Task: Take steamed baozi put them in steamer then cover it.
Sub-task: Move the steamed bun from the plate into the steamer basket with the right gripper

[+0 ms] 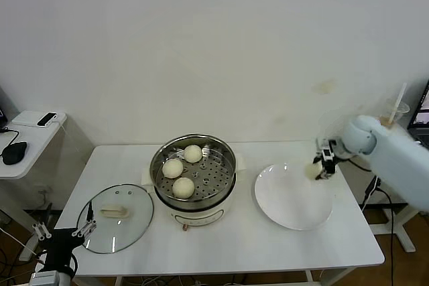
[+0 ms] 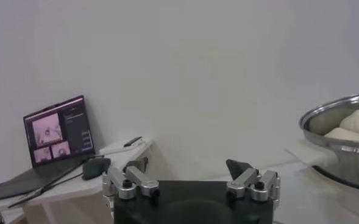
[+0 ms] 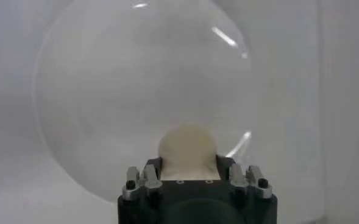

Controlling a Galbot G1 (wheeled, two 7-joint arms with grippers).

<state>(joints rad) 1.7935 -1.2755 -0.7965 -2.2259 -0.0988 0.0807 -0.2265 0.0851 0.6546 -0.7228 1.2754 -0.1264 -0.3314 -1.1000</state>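
While three steamed baozi [image 1: 182, 170] already sit on the perforated tray inside the steamer [image 1: 194, 173], you have the fourth baozi [image 1: 313, 170] clamped in the right tool [image 1: 322, 166], at the far right edge of the white plate [image 1: 293, 200]. In the right wrist view the fingers [image 3: 225, 165] press the bun's two sides, and it is already lifted well above the plate, so judge this the carry. Your cover [image 1: 115, 218] lies flat on the desk [image 1: 268, 249] to the steamer's left, handle up, leaving the pot's mouth free for loading. Your left tool [image 1: 64, 232] waits near the desk's front-left corner, beside the cover, jaws spread apart, probably placed for the lid
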